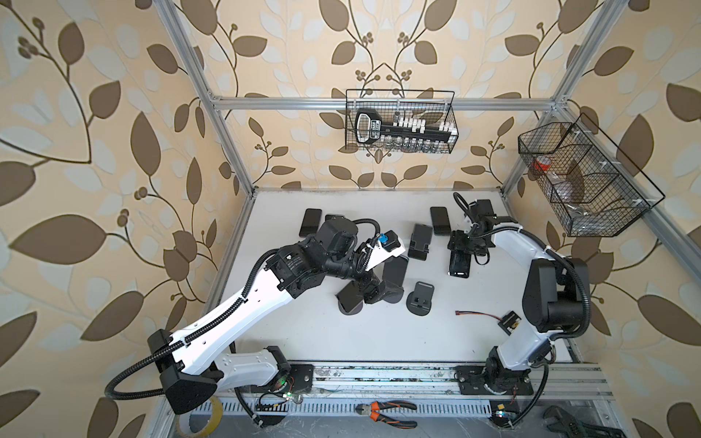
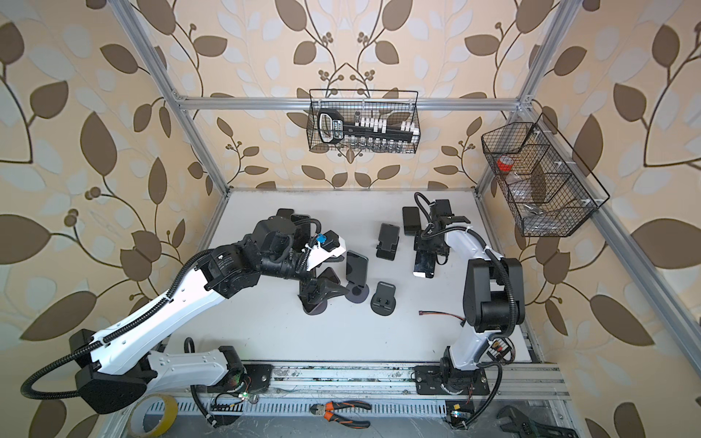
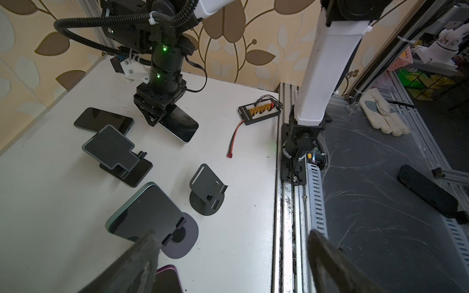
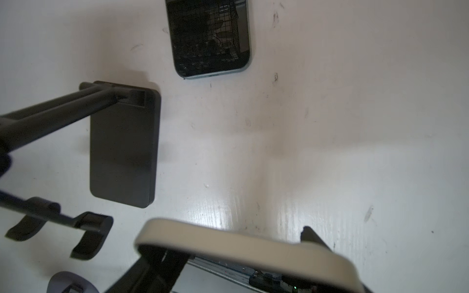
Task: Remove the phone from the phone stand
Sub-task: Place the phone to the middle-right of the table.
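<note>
Left tool [image 3: 232,236] hangs wide open, nothing in it! One finger [image 3: 142,256] crosses the lower corner of the phone [image 3: 147,210]; whether it touches, I cannot tell. The other finger sits well apart, out over the rail. The phone leans tilted on its stand [image 3: 182,238], lower centre of the left wrist view, screen up.

It's crowded around it. An empty stand [image 3: 206,190] is just to the right. Up and left is a plate stand [image 3: 114,152], its textured plate overlapping a flat phone [image 3: 101,119] lying on the worktop [image 3: 241,177]. A purple phone [image 3: 167,279] peeks in at the bottom edge, half hidden behind that near finger.

Further back, upper centre, the right tool [image 3: 153,120] is clamped on a white phone [image 3: 180,124], held tilted low over the worktop. A charger board [image 3: 260,111] and its red cable [image 3: 234,138] lie near the right edge.
</note>
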### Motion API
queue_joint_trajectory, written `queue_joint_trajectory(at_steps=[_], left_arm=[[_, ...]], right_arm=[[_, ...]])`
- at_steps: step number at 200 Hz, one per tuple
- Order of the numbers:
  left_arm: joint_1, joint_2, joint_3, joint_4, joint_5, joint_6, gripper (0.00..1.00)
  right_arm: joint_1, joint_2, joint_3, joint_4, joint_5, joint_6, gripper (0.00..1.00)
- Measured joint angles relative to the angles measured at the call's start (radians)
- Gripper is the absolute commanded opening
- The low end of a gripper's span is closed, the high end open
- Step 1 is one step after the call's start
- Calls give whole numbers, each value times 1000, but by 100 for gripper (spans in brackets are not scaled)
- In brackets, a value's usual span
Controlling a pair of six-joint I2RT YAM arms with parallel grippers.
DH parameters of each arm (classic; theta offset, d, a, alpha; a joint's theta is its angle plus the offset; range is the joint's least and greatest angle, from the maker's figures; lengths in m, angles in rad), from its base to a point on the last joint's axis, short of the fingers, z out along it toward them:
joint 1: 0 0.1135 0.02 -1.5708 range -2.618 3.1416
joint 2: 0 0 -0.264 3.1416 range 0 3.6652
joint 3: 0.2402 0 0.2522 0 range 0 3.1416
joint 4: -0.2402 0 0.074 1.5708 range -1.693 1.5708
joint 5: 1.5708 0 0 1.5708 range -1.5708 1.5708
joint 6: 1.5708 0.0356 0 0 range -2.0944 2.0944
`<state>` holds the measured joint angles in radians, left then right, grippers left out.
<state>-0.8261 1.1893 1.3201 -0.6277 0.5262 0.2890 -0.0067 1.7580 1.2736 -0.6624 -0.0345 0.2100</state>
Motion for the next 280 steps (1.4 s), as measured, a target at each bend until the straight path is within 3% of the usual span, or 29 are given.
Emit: queue_joint_trajectory(at_steps=[147,280], left_arm=[[0,80,63,-10,-2,45,91],[0,116,92,-35,-3,50,91]], right_arm=[[-13,227,148,-29,-47,-77,65],[-13,284,198,-34,-74,-85,71]])
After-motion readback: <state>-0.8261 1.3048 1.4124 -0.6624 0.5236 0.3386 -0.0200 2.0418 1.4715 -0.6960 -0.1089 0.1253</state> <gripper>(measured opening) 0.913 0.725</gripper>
